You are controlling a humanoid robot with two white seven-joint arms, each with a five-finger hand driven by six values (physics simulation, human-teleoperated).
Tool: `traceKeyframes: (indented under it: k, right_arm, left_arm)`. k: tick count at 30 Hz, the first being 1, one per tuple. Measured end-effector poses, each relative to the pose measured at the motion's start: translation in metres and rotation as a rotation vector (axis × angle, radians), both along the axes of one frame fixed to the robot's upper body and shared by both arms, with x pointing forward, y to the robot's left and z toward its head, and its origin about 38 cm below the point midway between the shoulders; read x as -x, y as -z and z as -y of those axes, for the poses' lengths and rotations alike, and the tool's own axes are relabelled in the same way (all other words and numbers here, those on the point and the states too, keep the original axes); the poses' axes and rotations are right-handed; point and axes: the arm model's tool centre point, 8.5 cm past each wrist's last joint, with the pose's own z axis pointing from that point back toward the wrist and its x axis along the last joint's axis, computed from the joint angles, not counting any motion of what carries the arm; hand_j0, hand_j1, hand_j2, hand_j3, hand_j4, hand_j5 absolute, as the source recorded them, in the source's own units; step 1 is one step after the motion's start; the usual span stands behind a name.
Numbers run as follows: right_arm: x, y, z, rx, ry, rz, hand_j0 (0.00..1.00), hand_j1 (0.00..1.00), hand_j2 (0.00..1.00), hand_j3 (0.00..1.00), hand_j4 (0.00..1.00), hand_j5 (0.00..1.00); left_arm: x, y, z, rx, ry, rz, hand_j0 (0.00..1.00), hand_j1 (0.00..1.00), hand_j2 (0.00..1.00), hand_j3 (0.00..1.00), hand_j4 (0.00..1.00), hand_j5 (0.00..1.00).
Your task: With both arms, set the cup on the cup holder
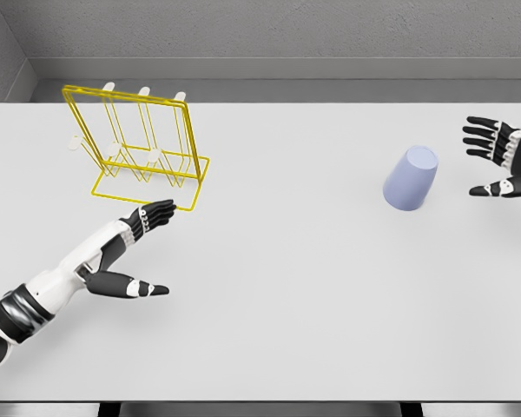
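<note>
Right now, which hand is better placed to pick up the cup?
The right hand: it is open just beside the lavender cup. The left hand sits far across the table, near the yellow holder.

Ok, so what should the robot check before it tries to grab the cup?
1. Right hand open and empty: ok.
2. Left hand open and empty: ok.
3. Cup free, nothing touching it: ok.
4. Cup beside the right hand, with a gap between them: ok.
5. Yellow cup holder standing upright on the table: ok.
6. Cup standing upright or tipped over: standing, mouth down.
</note>
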Motion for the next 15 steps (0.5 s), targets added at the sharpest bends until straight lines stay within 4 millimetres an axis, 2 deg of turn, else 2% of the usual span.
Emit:
traceKeyframes:
  k: [5, 15]
  right_arm:
    - [0.002, 0.006, -0.002, -0.002, -0.002, -0.008, 1.00, 1.00, 1.00, 1.00, 1.00, 1.00]
    - [-0.003, 0.014, -0.021, 0.009, -0.037, 0.004, 1.00, 1.00, 1.00, 1.00, 1.00, 1.00]
  left_arm:
    - [0.000, 0.001, 0.000, -0.002, -0.002, -0.005, 1.00, 1.00, 1.00, 1.00, 1.00, 1.00]
    - [0.000, 0.001, 0.000, -0.004, -0.004, -0.009, 1.00, 1.00, 1.00, 1.00, 1.00, 1.00]
